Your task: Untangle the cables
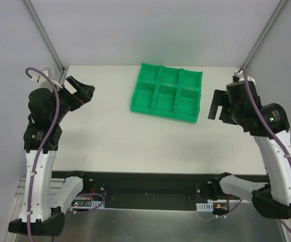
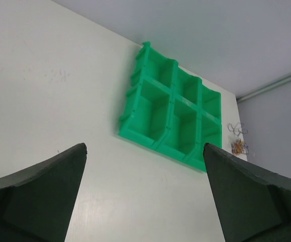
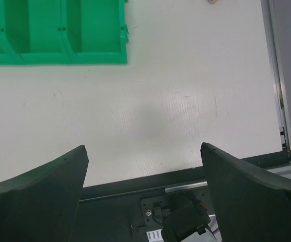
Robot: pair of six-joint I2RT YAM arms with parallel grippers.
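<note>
Left gripper (image 2: pixel 144 147) and right gripper (image 3: pixel 144 148): jaws spread wide, nothing held, each poised above the white table (image 1: pixel 110 136). The cables (image 2: pixel 238 142) lie in a small tangle on the table, near the green tray (image 2: pixel 130 118), on its right-arm side and outside every compartment.

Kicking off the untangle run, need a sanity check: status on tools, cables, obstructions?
Left tool open, empty; right tool open, empty. Cables clumped on table beside green tray, untouched. Tray sits between left tool and cables.
</note>
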